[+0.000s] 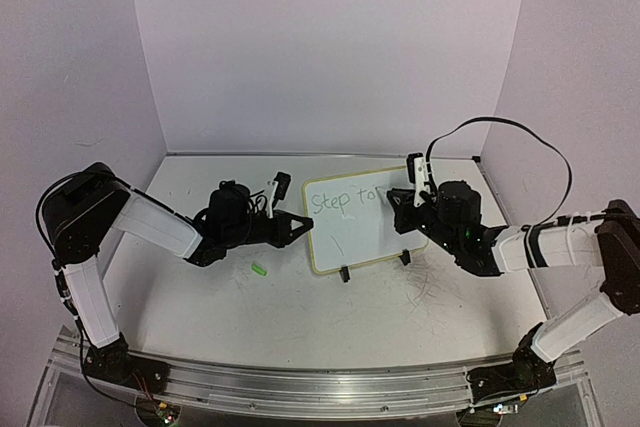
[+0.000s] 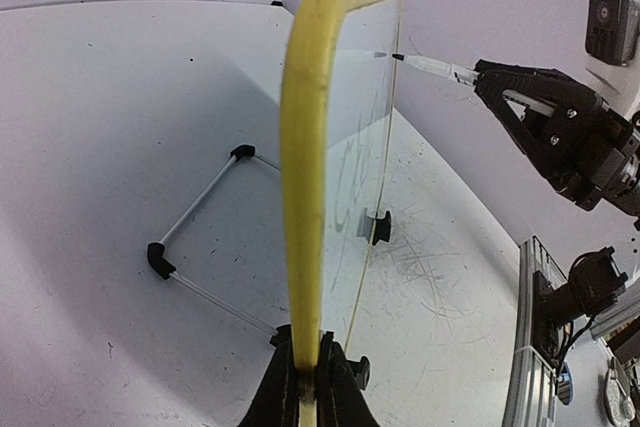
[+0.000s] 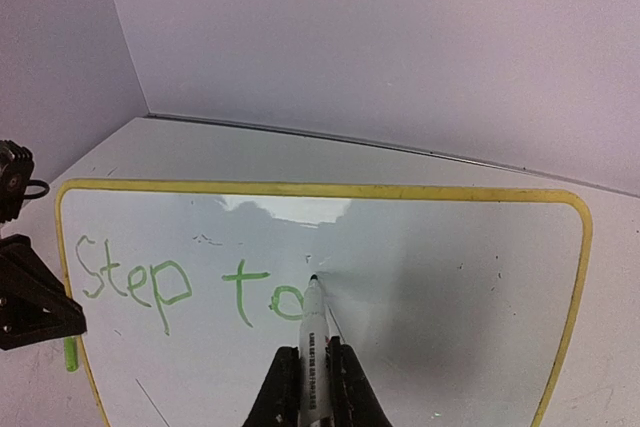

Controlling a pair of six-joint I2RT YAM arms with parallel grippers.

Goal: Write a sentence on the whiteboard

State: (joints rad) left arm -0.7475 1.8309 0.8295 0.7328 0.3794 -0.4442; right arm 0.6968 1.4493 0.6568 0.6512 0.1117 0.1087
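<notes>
The whiteboard (image 1: 352, 239) stands tilted on its stand of silvery rods with black joints, with a yellow-green rim (image 2: 305, 147). Its face (image 3: 450, 287) bears the sentence's start (image 3: 170, 282) in green: "Step to". My left gripper (image 1: 303, 225) is shut on the board's left edge, with its jaws pinching the rim (image 2: 308, 377). My right gripper (image 3: 312, 372) is shut on a white marker (image 3: 313, 332). The marker's tip touches the board just right of the "o". The marker (image 2: 430, 66) and the right gripper (image 2: 482, 72) also show in the left wrist view.
A small green marker cap (image 1: 260, 269) lies on the tabletop left of the board. Dark scribbled scuff marks (image 1: 435, 287) cover the table in front of the board. Purple walls close in the back and both sides.
</notes>
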